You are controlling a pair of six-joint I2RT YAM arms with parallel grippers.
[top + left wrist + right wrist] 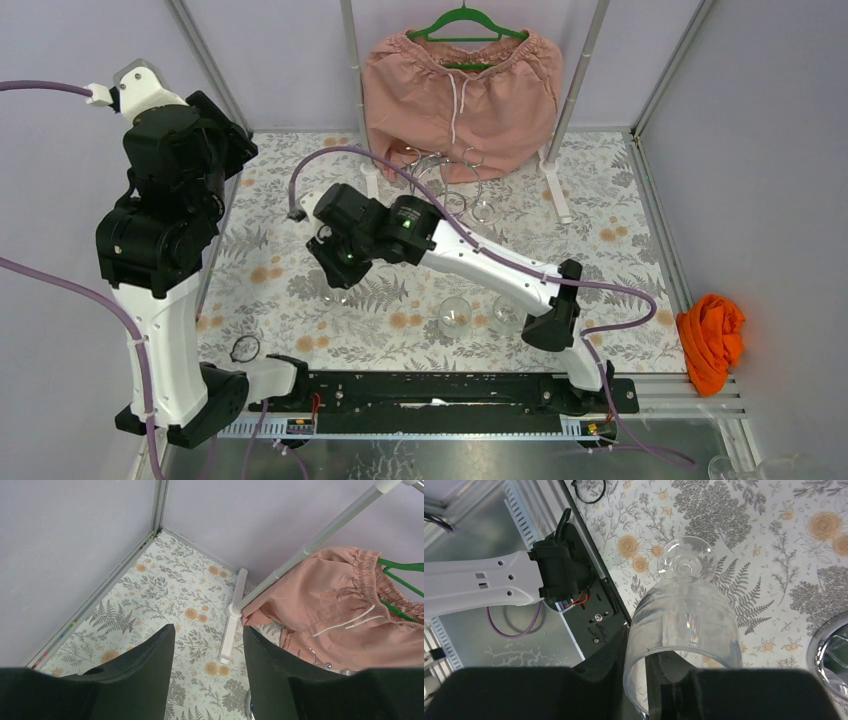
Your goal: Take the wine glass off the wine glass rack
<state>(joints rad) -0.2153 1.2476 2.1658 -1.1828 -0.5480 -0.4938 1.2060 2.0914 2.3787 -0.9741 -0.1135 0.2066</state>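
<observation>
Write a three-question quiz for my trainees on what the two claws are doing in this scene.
1. Multiple choice: where does the right claw grip the wine glass? A. stem B. bowl rim C. foot
2. True or false: the left claw is shut on a second glass.
3. Short answer: what hangs behind the wine glass rack?
Key: 1 B. 2 False; it is open and empty. 3 Pink shorts on a green hanger.
</observation>
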